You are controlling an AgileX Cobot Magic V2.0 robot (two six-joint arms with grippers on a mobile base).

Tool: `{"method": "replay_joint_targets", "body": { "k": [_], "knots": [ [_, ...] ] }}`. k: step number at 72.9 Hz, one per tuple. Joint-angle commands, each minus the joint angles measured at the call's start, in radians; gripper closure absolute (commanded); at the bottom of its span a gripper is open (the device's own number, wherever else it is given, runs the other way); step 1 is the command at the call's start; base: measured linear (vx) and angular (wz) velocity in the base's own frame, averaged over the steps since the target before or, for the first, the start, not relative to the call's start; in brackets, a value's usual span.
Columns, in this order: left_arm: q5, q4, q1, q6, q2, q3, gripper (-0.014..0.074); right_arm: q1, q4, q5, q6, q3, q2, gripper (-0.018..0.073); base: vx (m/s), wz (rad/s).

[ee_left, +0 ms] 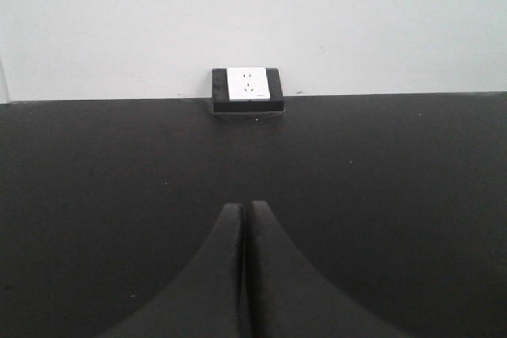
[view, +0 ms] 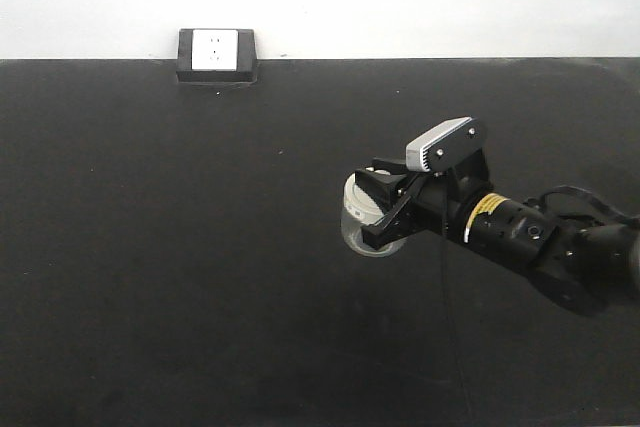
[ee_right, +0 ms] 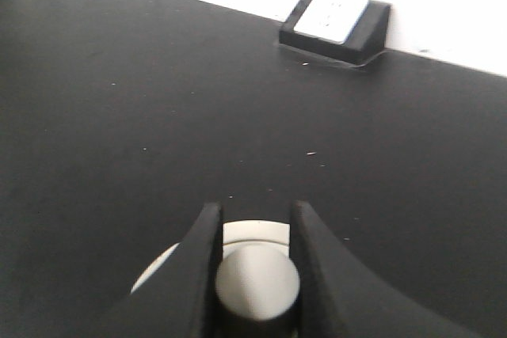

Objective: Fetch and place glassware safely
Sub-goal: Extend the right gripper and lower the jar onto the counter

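- Exterior front view: the jar (view: pixel 356 231) is right of centre over the counter (view: pixel 200 267), its glass body under the cream lid (view: pixel 358 197). It looks tilted, and I cannot tell whether its base touches the counter.
- Right wrist view: the knob (ee_right: pixel 257 279) sits between my right fingers (ee_right: pixel 200 267), which are narrowed to its width and pinching it.
- As I judge it, my grip is on the knob alone, so the lid could part from the glass. I should move slowly, keep the jar low and level, and set the base flat before letting go.
- My left fingers (ee_left: pixel 226 259) are pressed together with nothing between them, facing the outlet box (ee_left: pixel 248 89) by the wall.
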Motion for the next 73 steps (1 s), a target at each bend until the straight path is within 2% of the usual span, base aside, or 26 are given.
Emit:
{"method": "replay_joint_targets", "body": {
  "k": [1, 37, 61, 73],
  "knots": [
    [-0.067, -0.002, -0.001, -0.006, 0.017, -0.030, 0.0603, -0.002, 0.036, -0.178, -0.028, -0.036, 0.009, 0.0554, 0.00, 0.00],
    [-0.067, -0.002, -0.001, -0.006, 0.017, -0.030, 0.0603, -0.002, 0.031, -0.263, -0.083, -0.035, 0.144, 0.0515, 0.00, 0.00],
    [-0.067, -0.002, -0.001, -0.006, 0.017, -0.030, 0.0603, -0.002, -0.066, -0.223, -0.085, -0.035, 0.144, 0.0323, 0.00, 0.00],
    [-0.067, -0.002, -0.001, -0.006, 0.017, -0.030, 0.0603, -0.002, -0.068, -0.227, -0.055, -0.035, 0.123, 0.0214, 0.00, 0.00]
  ]
}}
